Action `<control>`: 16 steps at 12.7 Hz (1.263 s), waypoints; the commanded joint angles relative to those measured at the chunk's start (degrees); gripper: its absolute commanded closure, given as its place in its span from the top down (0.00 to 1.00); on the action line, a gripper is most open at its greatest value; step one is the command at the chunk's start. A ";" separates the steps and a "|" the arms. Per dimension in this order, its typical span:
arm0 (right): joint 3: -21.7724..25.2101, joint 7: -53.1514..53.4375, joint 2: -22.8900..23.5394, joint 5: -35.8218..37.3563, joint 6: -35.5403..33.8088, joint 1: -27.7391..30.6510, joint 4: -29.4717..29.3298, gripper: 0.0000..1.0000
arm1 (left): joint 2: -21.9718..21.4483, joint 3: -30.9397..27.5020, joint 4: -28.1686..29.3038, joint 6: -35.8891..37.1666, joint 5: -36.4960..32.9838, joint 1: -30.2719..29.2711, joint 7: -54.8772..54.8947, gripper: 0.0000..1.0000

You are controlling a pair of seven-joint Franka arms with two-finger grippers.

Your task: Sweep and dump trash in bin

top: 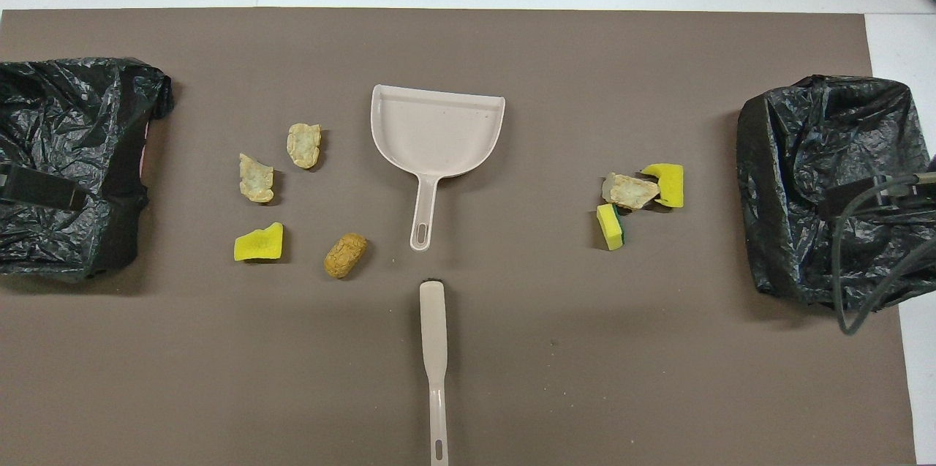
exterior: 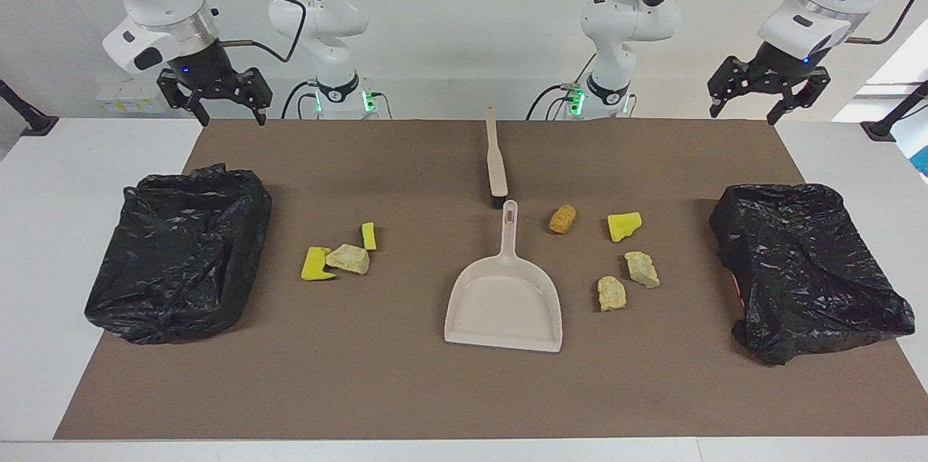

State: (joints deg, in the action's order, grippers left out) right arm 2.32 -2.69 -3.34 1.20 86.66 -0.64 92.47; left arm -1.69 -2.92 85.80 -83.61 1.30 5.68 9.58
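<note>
The trash lies in two clusters on the brown mat. Toward the left arm's end are a golden-brown roll, a yellow sponge piece and two beige chunks. Toward the right arm's end a yellow sponge piece, a beige chunk and a green-backed sponge sit together. A black-bagged bin stands at each end. My left gripper and right gripper hang open and empty above the bins.
A beige dustpan lies mid-mat between the clusters, its handle pointing toward the robots. A brush lies in line with it, nearer the robots, bristles almost at the dustpan's handle. White table borders the mat.
</note>
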 commanded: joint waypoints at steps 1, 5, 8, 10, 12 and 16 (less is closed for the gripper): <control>0.23 -0.83 -0.88 -1.11 0.18 0.29 1.22 1.00 | -0.77 0.28 0.42 -0.50 -0.34 -0.23 0.36 1.00; 0.14 -1.18 -0.97 -1.11 0.18 -0.24 1.14 1.00 | -0.77 0.28 0.51 -0.50 -0.34 -0.23 0.35 1.00; 0.14 -1.35 -1.06 -1.11 -1.49 -0.06 1.23 1.00 | -0.77 0.28 0.60 -0.59 -0.34 0.20 0.18 1.00; 0.14 -1.35 -1.32 -1.11 -2.71 -0.06 1.05 1.00 | -0.95 0.72 0.86 -0.59 -0.25 0.56 -0.08 1.00; 0.05 -1.09 -2.89 -0.42 -4.65 -0.24 0.96 1.00 | -1.47 0.99 1.91 -0.59 -0.07 1.78 -0.08 1.00; 0.14 -1.18 -3.60 -0.15 -7.20 -0.15 0.96 1.00 | -5.24 0.99 10.24 -5.58 -0.07 8.27 -5.78 1.00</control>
State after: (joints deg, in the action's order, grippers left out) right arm 2.27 -2.69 -5.88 1.22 80.32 -0.91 92.52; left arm -2.98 -1.30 89.27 -85.04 1.37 10.51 7.07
